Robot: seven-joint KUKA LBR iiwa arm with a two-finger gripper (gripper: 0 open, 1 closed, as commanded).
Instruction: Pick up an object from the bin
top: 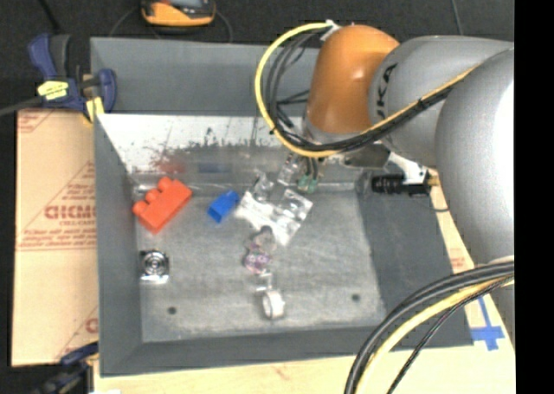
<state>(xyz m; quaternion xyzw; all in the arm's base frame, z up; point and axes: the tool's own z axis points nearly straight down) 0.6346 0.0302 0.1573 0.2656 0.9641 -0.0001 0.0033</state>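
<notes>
Hovering low inside the bin [339, 255], the claw [293, 177] sits over a clear plastic piece [277, 213] lying mid-bin; whether it is clenched or released cannot be told. Nothing appears lifted yet: grab and raise remain.

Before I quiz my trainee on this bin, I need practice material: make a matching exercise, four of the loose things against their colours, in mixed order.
Things
1. stepped brick, at the left
2. small block, just right of it
3. round part, below the brick in the view
4. small piece, lowest in the view

Colours
A. blue
B. whitish
C. orange
D. silver metal

Pairs: 1-C, 2-A, 3-D, 4-B
</notes>
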